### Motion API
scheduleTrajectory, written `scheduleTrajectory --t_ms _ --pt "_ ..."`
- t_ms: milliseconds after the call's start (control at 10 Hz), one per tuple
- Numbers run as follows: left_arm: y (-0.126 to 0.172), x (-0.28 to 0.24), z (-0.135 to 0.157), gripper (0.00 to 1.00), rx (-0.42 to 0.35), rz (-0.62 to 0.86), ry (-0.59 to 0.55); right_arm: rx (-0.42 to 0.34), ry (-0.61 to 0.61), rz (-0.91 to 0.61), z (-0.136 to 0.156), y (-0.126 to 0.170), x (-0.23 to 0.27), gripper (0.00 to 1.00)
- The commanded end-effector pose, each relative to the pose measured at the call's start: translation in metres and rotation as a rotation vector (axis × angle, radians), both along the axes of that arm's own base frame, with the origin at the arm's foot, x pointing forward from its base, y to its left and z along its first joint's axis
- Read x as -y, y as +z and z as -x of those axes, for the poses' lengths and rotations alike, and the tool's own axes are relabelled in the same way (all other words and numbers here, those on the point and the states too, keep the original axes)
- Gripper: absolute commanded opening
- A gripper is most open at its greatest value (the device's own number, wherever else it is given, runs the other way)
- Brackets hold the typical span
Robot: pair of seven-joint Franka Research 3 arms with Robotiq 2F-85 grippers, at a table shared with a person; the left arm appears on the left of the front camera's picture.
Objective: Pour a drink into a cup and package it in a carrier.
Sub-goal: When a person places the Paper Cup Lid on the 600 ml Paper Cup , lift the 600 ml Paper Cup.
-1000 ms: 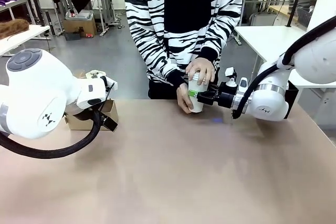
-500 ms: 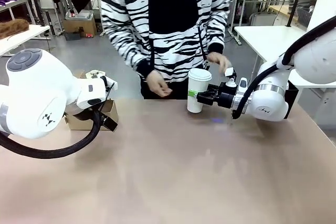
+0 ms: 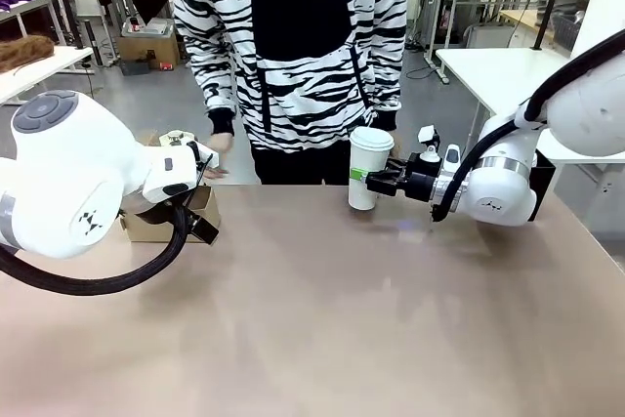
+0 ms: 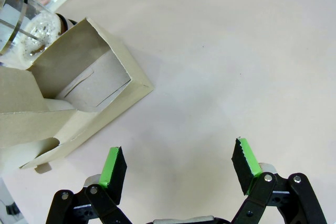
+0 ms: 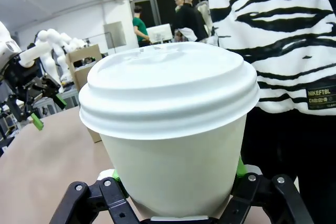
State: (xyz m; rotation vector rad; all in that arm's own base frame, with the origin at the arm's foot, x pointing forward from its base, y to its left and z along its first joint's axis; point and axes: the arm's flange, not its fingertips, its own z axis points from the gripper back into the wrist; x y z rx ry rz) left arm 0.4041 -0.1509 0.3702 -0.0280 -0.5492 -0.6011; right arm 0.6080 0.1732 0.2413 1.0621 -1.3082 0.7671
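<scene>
Right now your right end effector point(image 3: 376, 181) is pinching the cup point(image 3: 369, 168) from the side, around the middle of its wall, with a green pad pressed against each flank. The cup is white paper with a white domed lid. It stands upright at the far edge of the tabletop point(image 3: 322, 319), right of centre and just in front of the person point(image 3: 293, 46). From the right wrist camera you see the lid seated all round the rim. Behind it, on the person's zebra-striped top, a small black patch point(image 5: 321, 98) reads "NIKEFTBL"; the finer line under it is too small to read. The gold print at the collar in the front view is cut off by the frame, so you cannot read it. Your left end effector point(image 4: 179, 161) is spread wide and holds nothing, hanging over bare tabletop. The carrier point(image 4: 79, 93), plain brown cardboard, lies just beyond its left pad and clear of it, with one round cup slot showing. The glass jug point(image 4: 21, 30) stands touching the carrier's far side, with bubbles on the inside of the glass. In the front view the carrier sits at the far left of the tabletop, partly hidden behind the left arm, and one hand point(image 3: 215, 158) of the person is just above it.
</scene>
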Motion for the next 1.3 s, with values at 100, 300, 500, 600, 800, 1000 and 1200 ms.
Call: scheduleTrajectory --t_ms 100,300,500,600,800,1000,1200 --pt "0.0 0.0 0.0 1.0 0.0 0.001 -0.001 0.0 0.0 0.0 0.0 0.0 0.0 0.81" --pt "0.0 0.0 0.0 1.0 0.0 0.001 -0.001 0.054 0.028 0.039 0.017 0.073 0.021 0.81" --pt "0.0 0.0 0.0 1.0 0.0 0.001 -0.001 0.056 0.06 0.032 0.031 0.145 0.046 0.81" --pt "0.0 0.0 0.0 1.0 0.0 0.001 -0.001 0.049 0.076 0.022 0.041 0.178 0.058 0.81" --pt "0.0 0.0 0.0 1.0 0.0 0.001 -0.001 0.041 0.074 0.004 0.085 0.246 0.084 0.81" --pt "0.0 0.0 0.0 1.0 0.0 0.001 -0.001 0.037 0.021 -0.017 0.117 0.29 0.107 0.81" --pt "0.0 0.0 0.0 1.0 0.0 0.001 -0.001 0.008 0.024 0.005 0.144 0.311 0.116 0.81"
